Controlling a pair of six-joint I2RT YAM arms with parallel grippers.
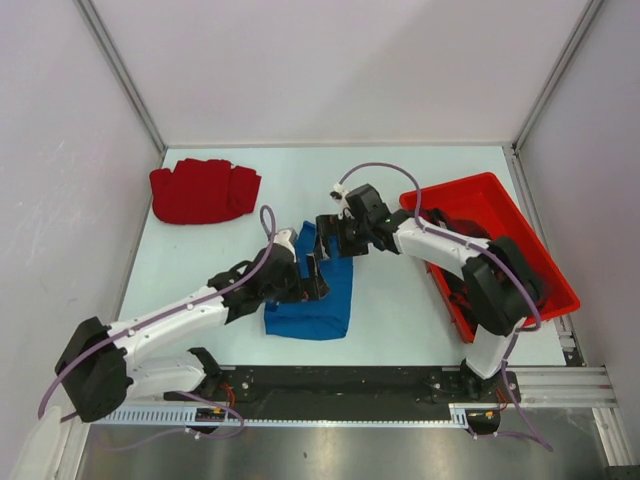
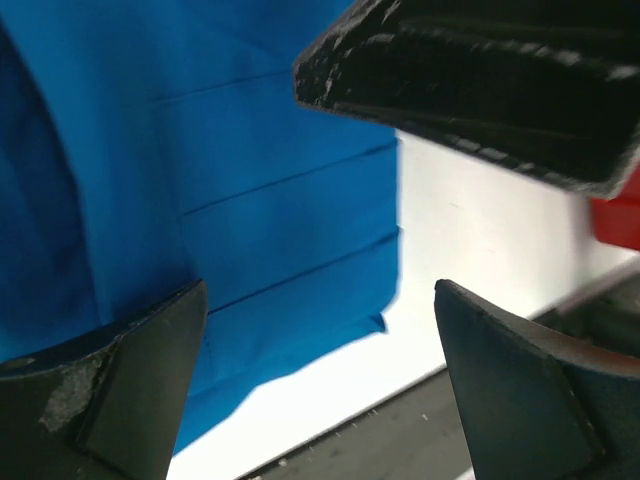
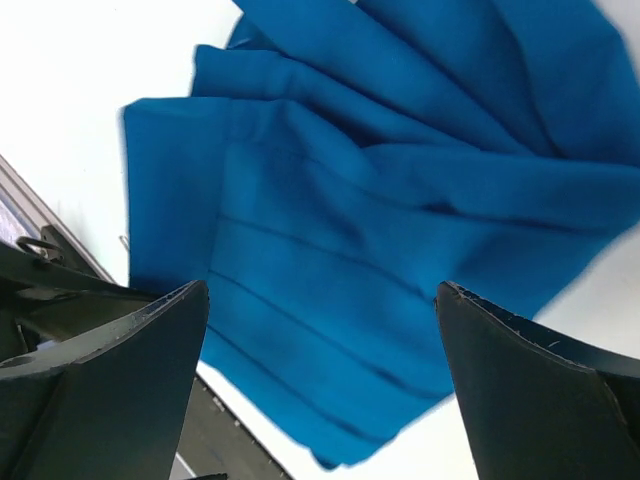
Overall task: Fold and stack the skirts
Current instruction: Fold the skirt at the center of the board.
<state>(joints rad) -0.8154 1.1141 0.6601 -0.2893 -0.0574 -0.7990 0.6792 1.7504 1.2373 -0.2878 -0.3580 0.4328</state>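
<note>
Left tool (image 1: 314, 278) is open with nothing between its jaws, low over the blue pleated skirt (image 1: 318, 305), which lies mid-bench near the front edge. You find the red pleated skirt (image 1: 203, 190) well apart, at the far left of the bench (image 1: 400, 300). Your right tool (image 1: 335, 240) hangs open above the blue skirt's far end. A red tray (image 1: 450, 190) sits at right.

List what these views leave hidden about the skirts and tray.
Red tray contents: top view, the right arm lies across it; dark items inside unidentifiable.
Blue skirt, upper part: top view, covered by left gripper and right gripper.
Blue skirt's top and left edges: left wrist view, cut by the frame.
</note>
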